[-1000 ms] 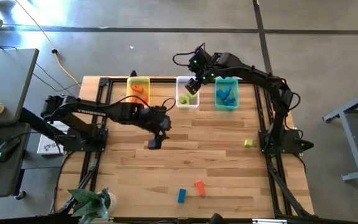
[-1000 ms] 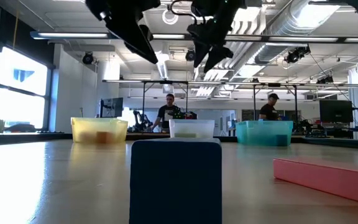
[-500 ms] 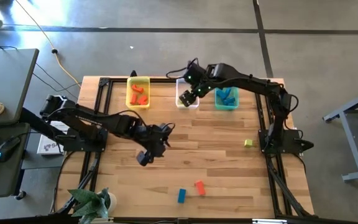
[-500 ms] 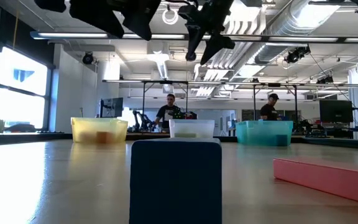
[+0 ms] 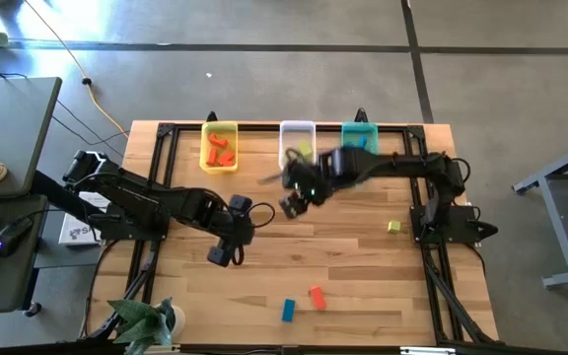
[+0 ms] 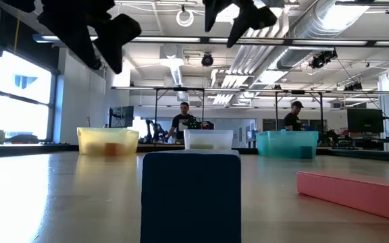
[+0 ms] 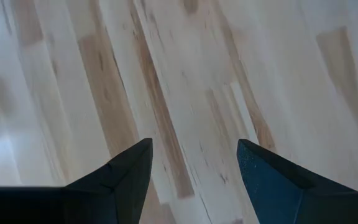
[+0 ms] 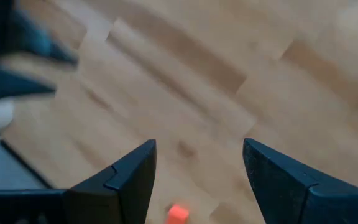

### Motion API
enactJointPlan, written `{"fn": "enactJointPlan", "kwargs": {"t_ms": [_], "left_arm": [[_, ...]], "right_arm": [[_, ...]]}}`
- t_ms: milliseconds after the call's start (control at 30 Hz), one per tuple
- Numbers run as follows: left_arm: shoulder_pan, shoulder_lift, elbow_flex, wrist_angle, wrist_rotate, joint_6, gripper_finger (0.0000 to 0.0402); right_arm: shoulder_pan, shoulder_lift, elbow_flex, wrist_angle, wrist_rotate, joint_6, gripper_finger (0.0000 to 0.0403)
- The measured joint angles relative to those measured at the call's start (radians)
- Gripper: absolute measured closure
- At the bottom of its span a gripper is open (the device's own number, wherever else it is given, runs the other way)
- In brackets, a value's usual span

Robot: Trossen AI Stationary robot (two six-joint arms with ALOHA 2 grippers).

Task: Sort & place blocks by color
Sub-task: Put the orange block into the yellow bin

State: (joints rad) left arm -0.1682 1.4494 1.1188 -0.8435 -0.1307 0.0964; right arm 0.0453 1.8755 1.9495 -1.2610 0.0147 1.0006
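Most blocks sit in the bins [image 5: 219,128]. A blue [image 5: 288,310], red [image 5: 317,297] and green block [image 5: 393,227] wait on the tabletop. Left gripper [image 5: 222,255] and right gripper [image 5: 291,202] hang wide, holding nothing.

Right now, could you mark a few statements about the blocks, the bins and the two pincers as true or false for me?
1. Both pincers are open and empty. True: the left pincer and right pincer hold nothing.
2. The small yellow-green block lies in the clear plastic bin. False: it lies loose on the wooden table, near the right arm's base.
3. The small blue block and small red-orange block lie side by side on the table. True.
4. The translucent yellow bin holds blue blocks. False: it holds red-orange ones.
5. The right pincer is over the translucent teal bin. False: it is above bare table.
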Motion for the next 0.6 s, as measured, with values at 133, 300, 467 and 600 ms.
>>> {"fn": "enactJointPlan", "kwargs": {"t_ms": [133,300,467,600], "left_arm": [[-0.012,0.000,0.000,-0.034,-0.010,-0.040,0.0179],[-0.018,0.000,0.000,-0.028,-0.012,-0.042,0.0179],[-0.018,0.000,0.000,-0.028,-0.015,-0.068,0.0179],[-0.018,0.000,0.000,-0.028,-0.016,-0.071,0.0179]], "right_arm": [[0.110,0.000,0.000,0.000,0.000,0.153,0.0176],[0.237,0.009,0.000,-0.003,0.030,0.342,0.0176],[0.341,0.055,0.000,-0.007,0.037,0.482,0.0176],[0.404,0.109,-0.001,-0.007,0.037,0.545,0.0176]]}}
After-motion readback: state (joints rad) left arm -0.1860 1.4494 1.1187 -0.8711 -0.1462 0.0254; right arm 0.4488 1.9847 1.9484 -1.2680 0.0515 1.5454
